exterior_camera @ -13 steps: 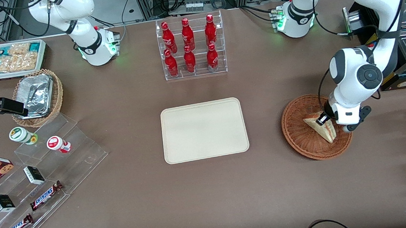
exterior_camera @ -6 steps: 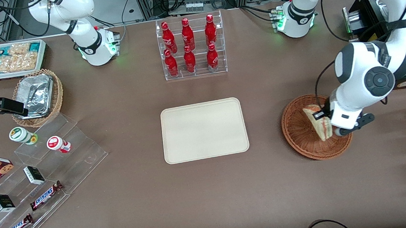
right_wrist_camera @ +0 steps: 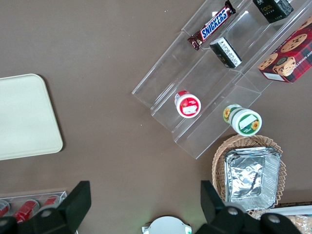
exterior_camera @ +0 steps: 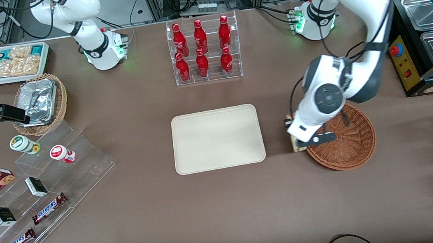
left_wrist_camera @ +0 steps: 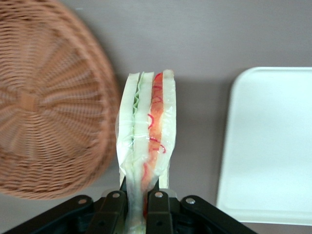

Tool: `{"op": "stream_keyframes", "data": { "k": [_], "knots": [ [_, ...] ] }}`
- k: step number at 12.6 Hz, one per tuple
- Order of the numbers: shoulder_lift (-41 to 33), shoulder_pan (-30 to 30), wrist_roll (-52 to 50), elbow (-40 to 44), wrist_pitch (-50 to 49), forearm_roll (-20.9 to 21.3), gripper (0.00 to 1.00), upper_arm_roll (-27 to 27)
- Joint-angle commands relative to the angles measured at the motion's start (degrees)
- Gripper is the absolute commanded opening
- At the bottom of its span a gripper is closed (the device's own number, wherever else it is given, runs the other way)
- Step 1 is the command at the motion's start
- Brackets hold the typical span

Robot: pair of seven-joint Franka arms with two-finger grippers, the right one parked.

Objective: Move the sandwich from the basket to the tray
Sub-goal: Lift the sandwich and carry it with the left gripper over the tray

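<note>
My left gripper (left_wrist_camera: 137, 202) is shut on the sandwich (left_wrist_camera: 146, 131), a wrapped wedge of white bread with green and red filling showing at its edge. It holds the sandwich above the brown table, between the reddish-brown wicker basket (left_wrist_camera: 44, 102) and the cream tray (left_wrist_camera: 273, 146). In the front view the gripper (exterior_camera: 297, 139) is at the basket's (exterior_camera: 347, 144) rim on the side toward the tray (exterior_camera: 217, 138). Only a sliver of the sandwich (exterior_camera: 293, 144) shows under the wrist there. The basket holds nothing.
A clear rack of red bottles (exterior_camera: 204, 50) stands farther from the front camera than the tray. Toward the parked arm's end are clear stepped shelves with snacks (exterior_camera: 42, 188), a tan wicker basket with a foil container (exterior_camera: 39, 103) and a white bin of snack packets (exterior_camera: 13, 62).
My left gripper has lifted the sandwich out of the basket and carried it toward the tray, past the basket's rim. The basket now holds nothing.
</note>
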Motion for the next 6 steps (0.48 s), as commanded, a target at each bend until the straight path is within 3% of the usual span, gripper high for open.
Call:
{"op": "stream_keyframes", "data": {
  "k": [1,6],
  "knots": [
    [7.10,-5.91,-6.67,9.24,-1.26,-0.07,0.00,0.60],
    [16.59,-15.32,-17.39,21.37,-0.74,-0.59,0.00,0.51]
  ]
}}
